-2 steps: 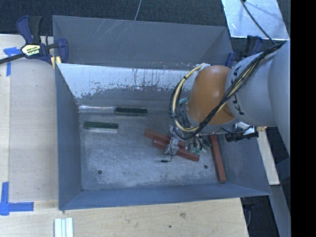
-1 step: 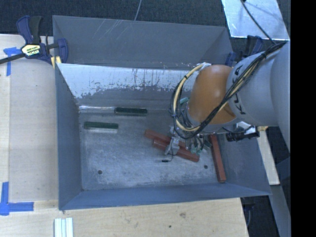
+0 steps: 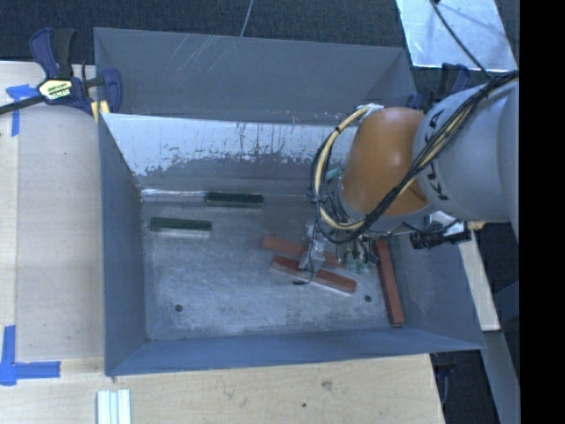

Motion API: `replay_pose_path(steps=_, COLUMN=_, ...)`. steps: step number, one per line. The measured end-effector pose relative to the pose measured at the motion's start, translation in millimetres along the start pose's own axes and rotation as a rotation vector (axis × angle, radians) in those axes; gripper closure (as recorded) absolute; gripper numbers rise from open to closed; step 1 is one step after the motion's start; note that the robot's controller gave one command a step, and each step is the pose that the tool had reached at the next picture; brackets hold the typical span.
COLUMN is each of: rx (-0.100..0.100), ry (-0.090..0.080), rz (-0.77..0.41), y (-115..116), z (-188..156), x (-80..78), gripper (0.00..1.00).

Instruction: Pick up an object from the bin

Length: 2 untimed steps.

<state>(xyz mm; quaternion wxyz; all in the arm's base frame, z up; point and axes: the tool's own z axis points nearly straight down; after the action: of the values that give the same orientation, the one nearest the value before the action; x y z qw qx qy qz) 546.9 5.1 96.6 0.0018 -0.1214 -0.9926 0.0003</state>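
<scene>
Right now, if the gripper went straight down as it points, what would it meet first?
Probably the small heap of reddish-brown flat bars lying right of centre in the grey metal bin; the gripper is directly over them. The remaining gap is unclear.

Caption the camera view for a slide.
Gripper low over reddish-brown bars in a grey bin, two dark green bars apart at left.

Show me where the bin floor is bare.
Bare bin floor: the front-left stretch, below the dark green bars and left of the red-brown bars. Crowded: the right side, where the gripper sits among those bars beside a long red-brown strip.
</scene>
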Motion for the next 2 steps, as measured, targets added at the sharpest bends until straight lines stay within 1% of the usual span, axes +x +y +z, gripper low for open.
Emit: replay_pose_path(steps=2, rx=-0.002, ry=-0.009, rz=-0.001, y=0.2, z=-29.3, x=-2.0, gripper=1.00)
